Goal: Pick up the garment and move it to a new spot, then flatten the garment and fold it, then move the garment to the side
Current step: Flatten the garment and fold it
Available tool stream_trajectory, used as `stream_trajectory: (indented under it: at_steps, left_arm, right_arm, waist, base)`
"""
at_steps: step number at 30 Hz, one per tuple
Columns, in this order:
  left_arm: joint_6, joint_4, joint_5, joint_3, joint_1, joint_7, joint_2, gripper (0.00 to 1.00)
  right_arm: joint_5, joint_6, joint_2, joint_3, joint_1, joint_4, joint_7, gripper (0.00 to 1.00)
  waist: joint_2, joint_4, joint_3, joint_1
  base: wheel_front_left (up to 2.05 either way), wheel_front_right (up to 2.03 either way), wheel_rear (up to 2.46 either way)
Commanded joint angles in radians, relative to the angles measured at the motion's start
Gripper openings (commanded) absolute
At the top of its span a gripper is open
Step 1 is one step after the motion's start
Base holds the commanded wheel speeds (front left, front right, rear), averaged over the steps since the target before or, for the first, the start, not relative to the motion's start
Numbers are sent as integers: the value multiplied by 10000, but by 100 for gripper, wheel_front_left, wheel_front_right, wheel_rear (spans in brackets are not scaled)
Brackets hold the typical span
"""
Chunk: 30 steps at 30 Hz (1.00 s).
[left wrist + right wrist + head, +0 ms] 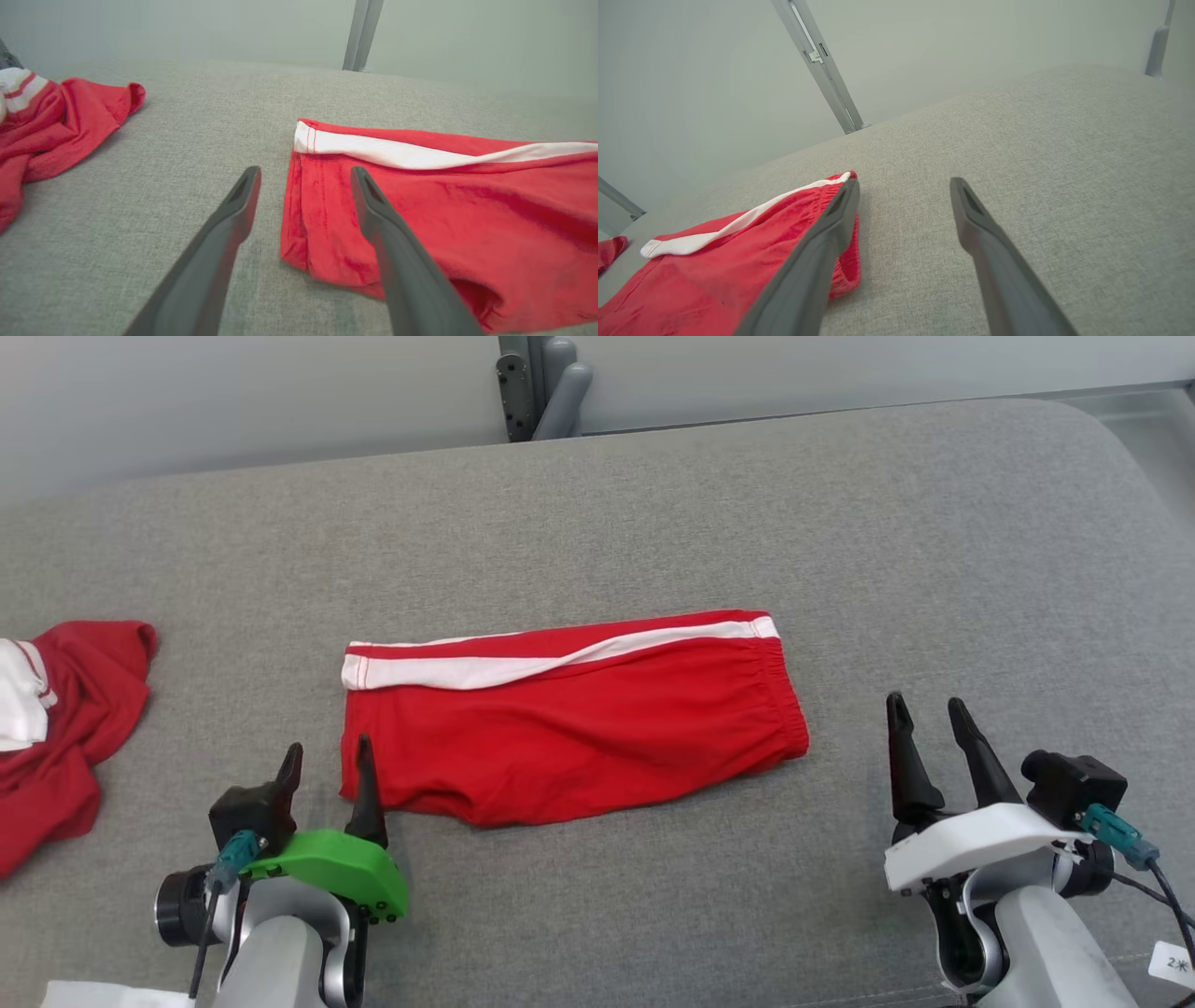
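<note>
Red shorts (569,728), one pair, lie folded, centred on the grey cushion (653,504); a second red garment (65,737) sits crumpled at nine o'clock. Your two grippers both gape empty: left gripper (329,749) at seven o'clock beside the hem, right gripper (926,703) at four.

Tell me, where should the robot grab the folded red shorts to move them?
Probably both short ends. The shorts lie flat and folded, so the left pincer could pinch the layered leg hem from the left, and the right pincer the bunched elastic waistband from the right. Both stand open near those ends.
</note>
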Motion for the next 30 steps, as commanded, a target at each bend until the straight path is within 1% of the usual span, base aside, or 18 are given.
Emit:
stream_trajectory:
  at_steps: [1,5,9,10,16,19,25,29,30]
  left_arm:
    - [131,-551,448,170,425,2,11,100]
    - [41,-1292,924,442,866,3,-110,100]
    - [-78,-1547,1063,583,1189,3,-186,100]
    - [-78,-1547,1063,583,1189,3,-186,100]
    - [-216,-1566,922,604,1384,1,-236,100]
    - [-198,-1603,817,553,1411,1,-240,100]
    - [-107,-1692,622,374,1303,1,-240,100]
    - [-85,-1702,534,290,1201,1,-239,100]
    - [-76,-1701,507,270,1177,1,-240,100]
  right_arm:
    - [22,-4,-24,83,-270,13,-24,100]
    - [-111,-4,-29,287,-633,252,-26,100]
    - [-243,-4,-85,542,-1063,820,-26,100]
    - [-243,-4,-85,542,-1063,820,-26,100]
    - [-456,-4,-122,502,-1703,2545,-26,100]
    - [-506,-4,-112,510,-2023,3323,-24,100]
    - [-653,-10,-159,163,-2380,4550,-1,100]
    - [-409,-10,-101,390,-2445,5091,53,100]
    - [-287,-10,-77,501,-2472,5138,68,92]
  waist:
    - [-1,288,144,0]
    - [-1,726,276,0]
    - [-1,1242,424,0]
    - [-1,1242,424,0]
    - [-1,1885,611,0]
    - [-1,2047,739,0]
    - [-1,2169,968,0]
    - [-1,2185,1074,0]
    - [-1,2184,1091,0]
  base:
    - [0,0,0]
    - [0,0,0]
    - [0,0,0]
    - [0,0,0]
    - [0,0,0]
    - [0,0,0]
    - [0,0,0]
    - [0,0,0]
    - [0,0,0]
